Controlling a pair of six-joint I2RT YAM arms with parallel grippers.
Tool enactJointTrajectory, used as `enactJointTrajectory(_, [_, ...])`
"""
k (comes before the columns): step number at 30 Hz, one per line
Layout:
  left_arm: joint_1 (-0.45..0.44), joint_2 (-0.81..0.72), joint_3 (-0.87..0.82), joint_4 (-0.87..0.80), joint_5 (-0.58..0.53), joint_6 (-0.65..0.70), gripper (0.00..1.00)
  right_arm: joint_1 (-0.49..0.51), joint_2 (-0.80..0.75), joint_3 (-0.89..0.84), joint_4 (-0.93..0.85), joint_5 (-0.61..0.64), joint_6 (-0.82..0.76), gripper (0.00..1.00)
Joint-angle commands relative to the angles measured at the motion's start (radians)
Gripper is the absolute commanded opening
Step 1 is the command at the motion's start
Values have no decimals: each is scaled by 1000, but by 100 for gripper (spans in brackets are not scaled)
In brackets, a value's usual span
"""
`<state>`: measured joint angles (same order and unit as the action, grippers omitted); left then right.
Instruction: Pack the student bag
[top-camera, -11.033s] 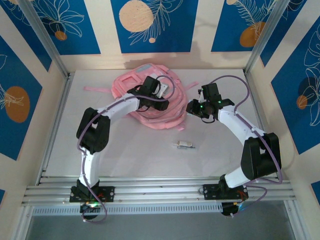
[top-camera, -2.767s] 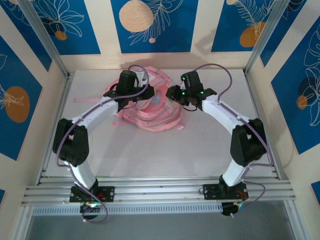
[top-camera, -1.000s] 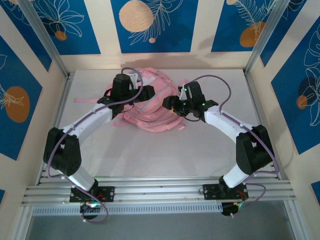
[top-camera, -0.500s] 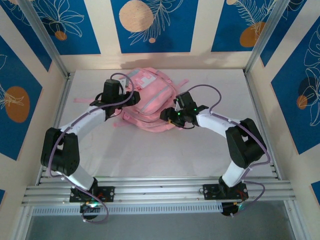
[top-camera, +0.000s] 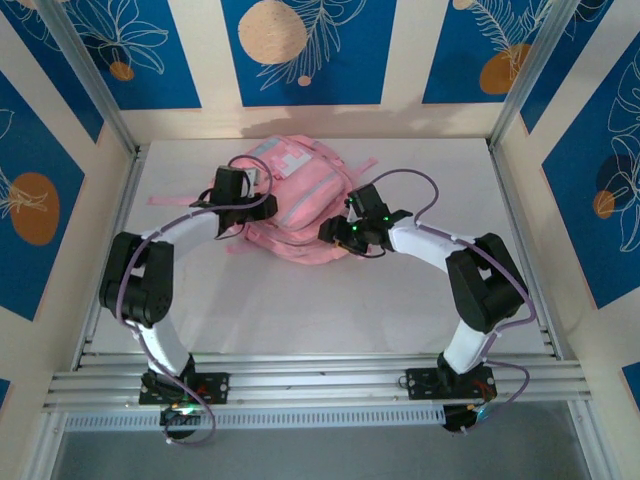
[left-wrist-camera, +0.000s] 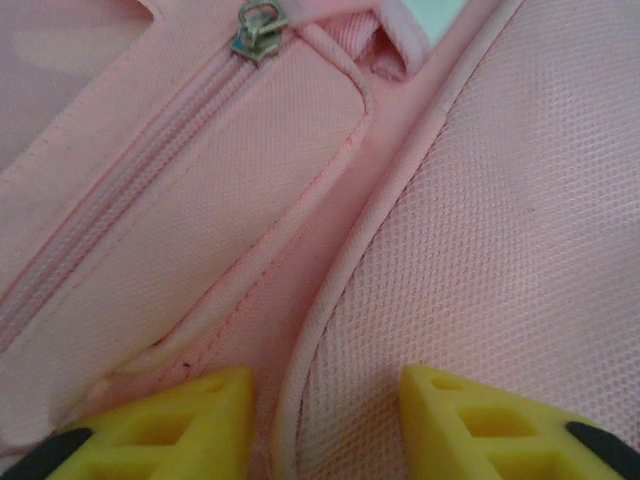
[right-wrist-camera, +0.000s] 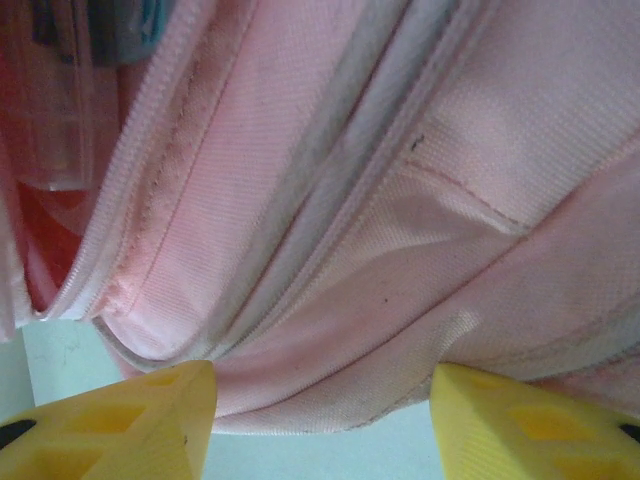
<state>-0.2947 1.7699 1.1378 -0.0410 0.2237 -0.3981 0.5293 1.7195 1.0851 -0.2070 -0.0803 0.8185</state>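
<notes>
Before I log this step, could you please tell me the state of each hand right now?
Left hand: open, astride a seam of the student bag.
Right hand: open, at the bag's edge, nothing clamped.

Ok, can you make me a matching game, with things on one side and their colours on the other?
Things:
1. student bag
2. zipper pull
3. left arm's fingers
4. table

Colours:
A. yellow
B. white
C. pink
D. silvery metal

Pairs: 1-C, 2-D, 3-A, 4-B
</notes>
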Motion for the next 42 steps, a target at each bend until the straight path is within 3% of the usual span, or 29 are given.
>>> enactJointTrajectory(1, [10, -1, -3, -35, -26, 13, 48, 5, 17, 33, -19, 21, -21, 59])
enactJointTrajectory(7, [14, -42, -16, -26, -62, 31, 49, 5, 22, 32, -17, 19, -22, 59])
enactJointTrajectory(11, [13, 23, 17, -16, 69, 6, 31, 5, 28, 33, -14, 26, -22, 59])
enactJointTrajectory(13, [12, 44, 5, 16, 130, -14, 27, 5, 31, 36, -12, 35, -20, 59])
enactJointTrajectory(16, [13, 46, -49, 101, 196, -49, 22, 6, 44, 49, -3, 44, -12, 55])
enactJointTrajectory(20, [11, 19, -110, 169, 275, -122, 1, -1, 67, 92, -27, 99, -24, 50])
enactJointTrajectory(21, [9, 8, -126, 191, 293, -143, 0, -9, 70, 102, -34, 111, -29, 50])
enactJointTrajectory(27, [-34, -78, -211, 253, 301, -234, 0, -78, 67, 153, -89, 174, -80, 49])
enactJointTrajectory(33, [-99, -127, -227, 274, 223, -312, 0, -98, -23, 146, -207, 238, -149, 54])
enactJointTrajectory(37, [-134, -145, -223, 304, 161, -355, 0, -51, -123, 118, -311, 290, -158, 61])
enactJointTrajectory(42, [-149, -161, -222, 346, 106, -377, 0, 81, -167, 142, -398, 325, -90, 76])
